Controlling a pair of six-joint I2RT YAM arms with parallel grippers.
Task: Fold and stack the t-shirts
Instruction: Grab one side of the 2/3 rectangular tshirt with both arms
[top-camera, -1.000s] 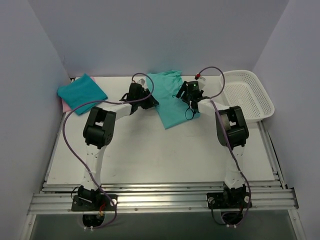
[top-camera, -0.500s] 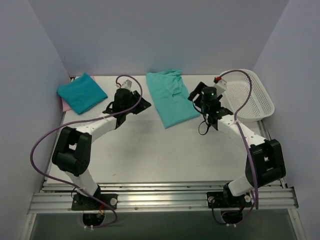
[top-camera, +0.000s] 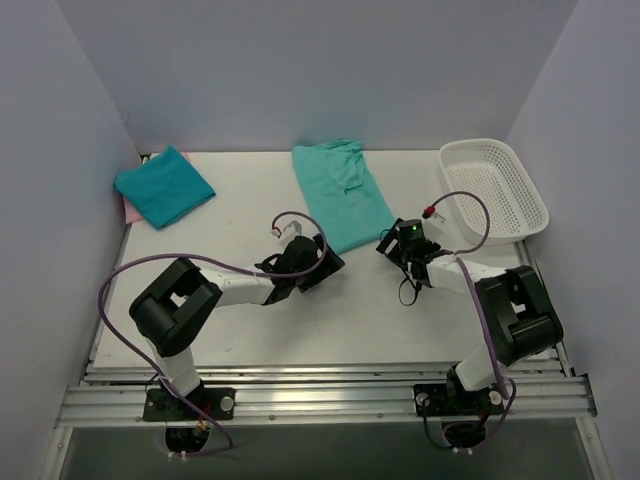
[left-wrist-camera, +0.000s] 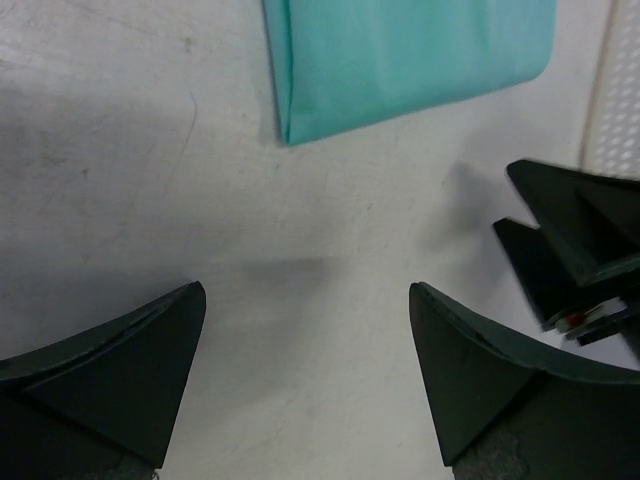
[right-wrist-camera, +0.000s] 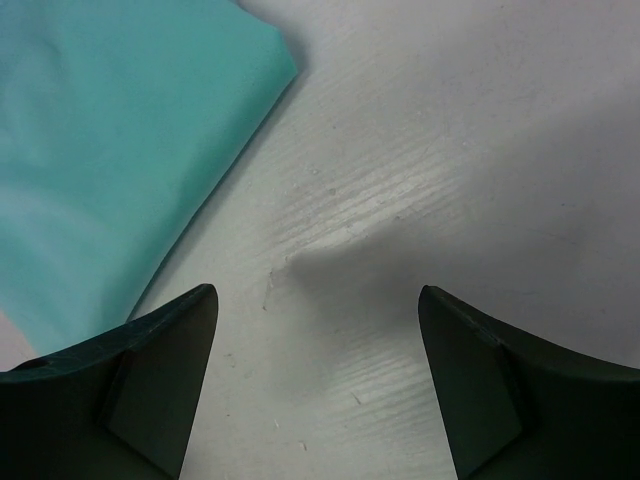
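Note:
A long teal t-shirt (top-camera: 338, 193) lies folded lengthwise at the back middle of the table, collar end away from me. A second teal t-shirt (top-camera: 163, 186) sits folded into a square at the back left, with a sliver of a pink t-shirt (top-camera: 127, 211) showing under it. My left gripper (top-camera: 328, 264) hovers open over bare table just short of the long t-shirt's near left corner (left-wrist-camera: 400, 50). My right gripper (top-camera: 386, 244) is open too, beside the near right corner (right-wrist-camera: 110, 130). Neither gripper (left-wrist-camera: 305, 295) (right-wrist-camera: 315, 292) holds anything.
A white mesh basket (top-camera: 497, 188) stands at the back right. Side walls close in on the left and right. The right gripper's black fingers (left-wrist-camera: 570, 250) show in the left wrist view, close to my left gripper.
Both arms let go of the long t-shirt, swung apart, then drew back to its near edge. The left gripper opened wide; the right opened slightly more.

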